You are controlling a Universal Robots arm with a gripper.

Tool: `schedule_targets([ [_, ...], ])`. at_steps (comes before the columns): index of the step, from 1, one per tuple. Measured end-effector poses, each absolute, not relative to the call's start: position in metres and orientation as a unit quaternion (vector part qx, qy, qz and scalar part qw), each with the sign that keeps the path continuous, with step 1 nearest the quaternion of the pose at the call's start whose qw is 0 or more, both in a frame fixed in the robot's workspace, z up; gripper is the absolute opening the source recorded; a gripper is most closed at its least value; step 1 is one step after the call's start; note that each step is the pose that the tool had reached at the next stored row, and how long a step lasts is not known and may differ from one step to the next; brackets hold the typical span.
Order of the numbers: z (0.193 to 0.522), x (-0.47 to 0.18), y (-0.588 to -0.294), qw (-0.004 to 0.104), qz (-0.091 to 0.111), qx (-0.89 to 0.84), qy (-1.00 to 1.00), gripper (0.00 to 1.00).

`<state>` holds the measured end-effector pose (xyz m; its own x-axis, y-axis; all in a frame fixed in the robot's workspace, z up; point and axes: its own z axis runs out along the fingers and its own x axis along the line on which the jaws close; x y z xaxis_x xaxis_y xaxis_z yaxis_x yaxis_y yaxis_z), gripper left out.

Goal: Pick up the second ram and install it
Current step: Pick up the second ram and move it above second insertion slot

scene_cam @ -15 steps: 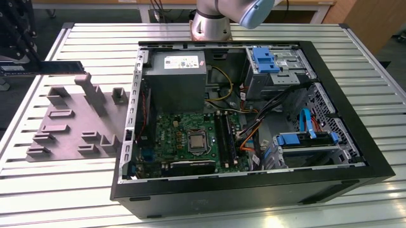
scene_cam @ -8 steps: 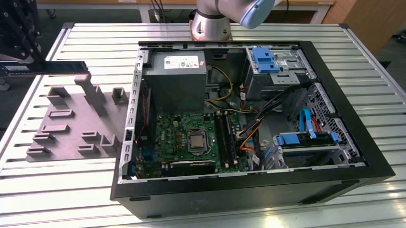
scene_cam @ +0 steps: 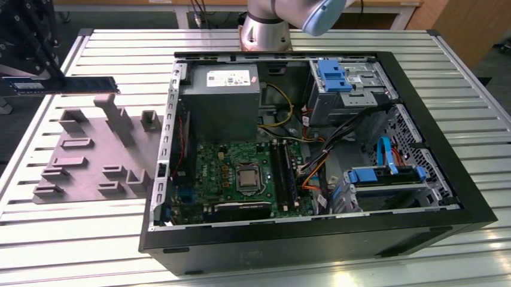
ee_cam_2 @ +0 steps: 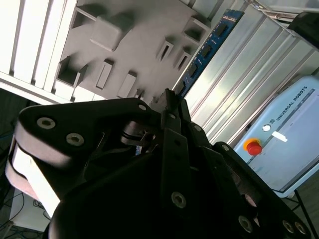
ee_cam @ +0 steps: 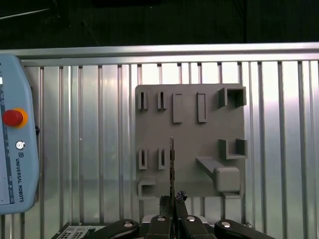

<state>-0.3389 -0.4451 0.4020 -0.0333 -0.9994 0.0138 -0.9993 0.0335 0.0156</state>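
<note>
One tool [scene_cam: 54,82] — clamped tight on the second ram [scene_cam: 88,85] — holds it on edge over the grey slotted tray [scene_cam: 88,152] on the desk [scene_cam: 88,239].

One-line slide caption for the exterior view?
The gripper holds the second ram over the grey fixture plate, on the exterior view's left of the open computer case.

Robotics lab: slatted aluminium bench [scene_cam: 80,239] carrying an opened PC case [scene_cam: 319,242] and a grey fixture plate [scene_cam: 96,158], robot arm base [scene_cam: 264,33] at its far edge, teach pendant [ee_cam: 15,164] with red stop button [ee_cam: 13,118] alongside.
</note>
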Motion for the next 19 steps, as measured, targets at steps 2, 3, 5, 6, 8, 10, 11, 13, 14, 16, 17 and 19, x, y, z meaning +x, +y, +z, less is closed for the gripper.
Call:
schedule_targets([
  [2, 0.402, -0.337, -0.445, 0.01, -0.001, 0.695, -0.719, 0.14],
  [3, 0.402, -0.336, -0.445, 0.01, -0.001, 0.695, -0.719, 0.14],
  [5, 0.402, -0.333, -0.445, 0.01, -0.001, 0.695, -0.719, 0.14],
  [6, 0.402, -0.332, -0.445, 0.01, -0.001, 0.695, -0.719, 0.14],
  [8, 0.402, -0.33, -0.445, 0.01, -0.001, 0.695, -0.719, 0.14],
  [10, 0.402, -0.328, -0.445, 0.01, -0.001, 0.695, -0.719, 0.14],
  [11, 0.402, -0.327, -0.445, 0.01, -0.001, 0.695, -0.719, 0.14],
  [13, 0.402, -0.325, -0.445, 0.01, -0.001, 0.695, -0.719, 0.14],
  [14, 0.402, -0.324, -0.445, 0.01, -0.001, 0.695, -0.719, 0.14],
  [16, 0.402, -0.321, -0.445, 0.01, -0.001, 0.695, -0.719, 0.14],
  [17, 0.402, -0.319, -0.445, 0.01, -0.001, 0.695, -0.719, 0.14],
  [19, 0.402, -0.317, -0.445, 0.01, -0.001, 0.695, -0.719, 0.14],
])
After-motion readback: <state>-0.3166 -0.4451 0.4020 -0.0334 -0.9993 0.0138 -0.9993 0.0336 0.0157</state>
